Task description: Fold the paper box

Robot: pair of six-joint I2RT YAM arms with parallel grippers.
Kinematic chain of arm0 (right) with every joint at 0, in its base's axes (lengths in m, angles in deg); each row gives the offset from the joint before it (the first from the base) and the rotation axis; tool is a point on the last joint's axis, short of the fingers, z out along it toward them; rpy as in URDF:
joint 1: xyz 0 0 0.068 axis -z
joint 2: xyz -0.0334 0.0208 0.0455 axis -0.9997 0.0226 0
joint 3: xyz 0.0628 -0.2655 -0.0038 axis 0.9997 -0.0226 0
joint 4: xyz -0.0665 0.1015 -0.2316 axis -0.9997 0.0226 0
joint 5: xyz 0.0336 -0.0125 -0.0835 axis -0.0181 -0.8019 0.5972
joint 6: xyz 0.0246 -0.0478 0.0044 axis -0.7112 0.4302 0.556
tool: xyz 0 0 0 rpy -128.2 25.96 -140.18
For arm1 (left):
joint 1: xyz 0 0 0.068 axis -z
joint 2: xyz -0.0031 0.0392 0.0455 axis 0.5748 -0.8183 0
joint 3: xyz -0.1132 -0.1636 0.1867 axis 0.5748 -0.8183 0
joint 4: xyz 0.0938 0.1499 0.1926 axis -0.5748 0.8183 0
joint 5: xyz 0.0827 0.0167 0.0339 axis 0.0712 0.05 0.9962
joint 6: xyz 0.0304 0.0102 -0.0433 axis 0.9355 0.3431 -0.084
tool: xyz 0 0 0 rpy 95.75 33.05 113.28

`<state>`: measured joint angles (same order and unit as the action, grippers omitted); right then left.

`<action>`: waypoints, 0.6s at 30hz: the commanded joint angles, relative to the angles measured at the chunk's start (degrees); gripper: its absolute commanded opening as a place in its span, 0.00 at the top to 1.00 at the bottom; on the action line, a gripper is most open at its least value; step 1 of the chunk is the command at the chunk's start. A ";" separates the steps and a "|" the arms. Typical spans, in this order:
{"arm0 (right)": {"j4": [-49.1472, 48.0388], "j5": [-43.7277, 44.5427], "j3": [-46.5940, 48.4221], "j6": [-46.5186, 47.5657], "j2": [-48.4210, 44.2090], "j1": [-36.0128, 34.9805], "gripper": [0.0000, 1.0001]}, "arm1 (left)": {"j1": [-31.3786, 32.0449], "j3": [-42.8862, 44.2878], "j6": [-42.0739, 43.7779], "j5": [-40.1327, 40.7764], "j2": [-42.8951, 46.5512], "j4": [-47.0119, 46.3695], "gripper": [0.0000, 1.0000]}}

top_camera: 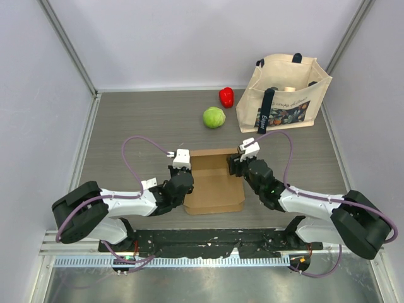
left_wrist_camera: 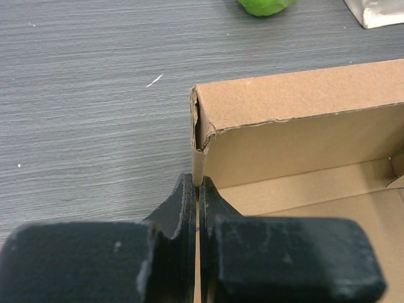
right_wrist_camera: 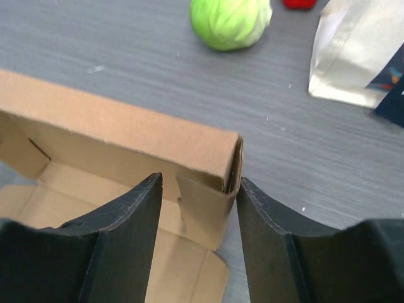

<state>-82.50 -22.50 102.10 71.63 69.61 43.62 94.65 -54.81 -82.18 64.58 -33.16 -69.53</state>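
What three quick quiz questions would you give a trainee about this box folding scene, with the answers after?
1. True or false: the left gripper is shut on a side wall of the paper box.
2. Pick one. The right gripper is: A) shut and empty; B) open, astride the box's corner flap; C) lifted high, far from the box.
3. Fill in: the round vegetable beyond the box is coloured ____.

Key: 1 true; 2 B; 3 green.
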 commanded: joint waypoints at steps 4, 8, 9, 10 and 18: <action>3.37 -14.28 -4.24 -2.86 -4.60 5.69 0.44 | 0.28 0.15 -2.03 -0.12 -0.14 -3.20 1.00; -0.86 -31.75 -6.27 -6.82 -5.24 12.64 0.43 | 0.28 0.06 -2.03 -0.12 0.65 -3.11 1.00; -1.04 -36.05 -6.01 -7.18 -4.79 13.34 0.41 | 0.28 0.06 -1.94 -0.30 0.74 -3.02 1.00; -1.39 -37.84 -6.01 -7.79 -4.61 13.96 0.40 | 0.28 0.24 -1.85 -0.47 0.91 -3.11 1.00; 7.57 -28.11 -3.73 -5.97 -7.68 14.23 0.41 | 0.28 0.59 -1.24 -0.83 1.44 -1.61 1.00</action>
<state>-78.41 -54.52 95.74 64.16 64.47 57.46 94.70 -54.81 -83.18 63.27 -33.44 -69.40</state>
